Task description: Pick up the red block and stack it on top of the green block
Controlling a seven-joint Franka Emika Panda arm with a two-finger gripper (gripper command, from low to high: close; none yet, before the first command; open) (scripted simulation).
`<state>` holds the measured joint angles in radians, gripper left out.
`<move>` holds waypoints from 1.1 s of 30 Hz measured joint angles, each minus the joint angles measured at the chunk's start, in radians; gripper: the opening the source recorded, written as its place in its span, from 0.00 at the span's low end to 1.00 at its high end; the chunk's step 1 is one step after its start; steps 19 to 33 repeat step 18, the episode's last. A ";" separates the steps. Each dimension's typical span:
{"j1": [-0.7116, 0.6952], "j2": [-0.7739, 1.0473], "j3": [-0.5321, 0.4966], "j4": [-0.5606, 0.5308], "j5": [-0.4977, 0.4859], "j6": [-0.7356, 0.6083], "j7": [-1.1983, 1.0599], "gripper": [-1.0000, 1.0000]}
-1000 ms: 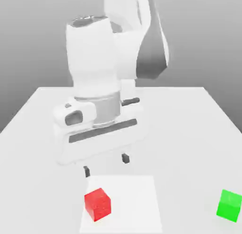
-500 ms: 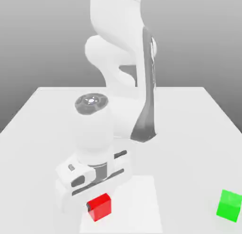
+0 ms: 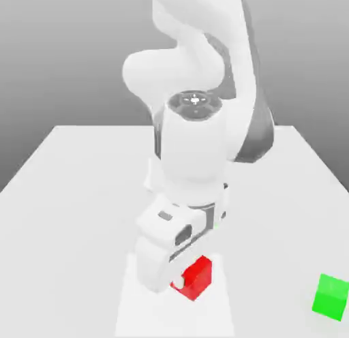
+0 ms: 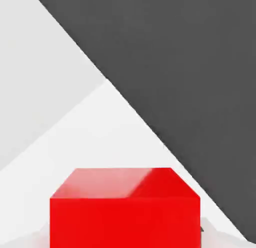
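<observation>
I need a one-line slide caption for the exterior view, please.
Panda gripper shut on the red block, over the white table, with the green block waiting at the exterior view's right.

Matte red block (image 3: pixel 196 277); smooth matte white table (image 3: pixel 61 193).

Red block (image 3: pixel 196 278) (image 4: pixel 125 207): bright matte cube, tilted, clamped in my gripper (image 3: pixel 185 283). Green block (image 3: pixel 332 297): same size, on table, well apart toward exterior view's right.
</observation>
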<state>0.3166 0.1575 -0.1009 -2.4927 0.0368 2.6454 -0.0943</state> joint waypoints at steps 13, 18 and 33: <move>0.184 0.173 0.167 0.136 -0.087 0.038 -0.064 1.00; 0.189 0.098 0.183 0.142 -0.077 -0.040 -0.079 1.00; 0.189 0.098 0.183 0.142 -0.077 -0.040 -0.079 1.00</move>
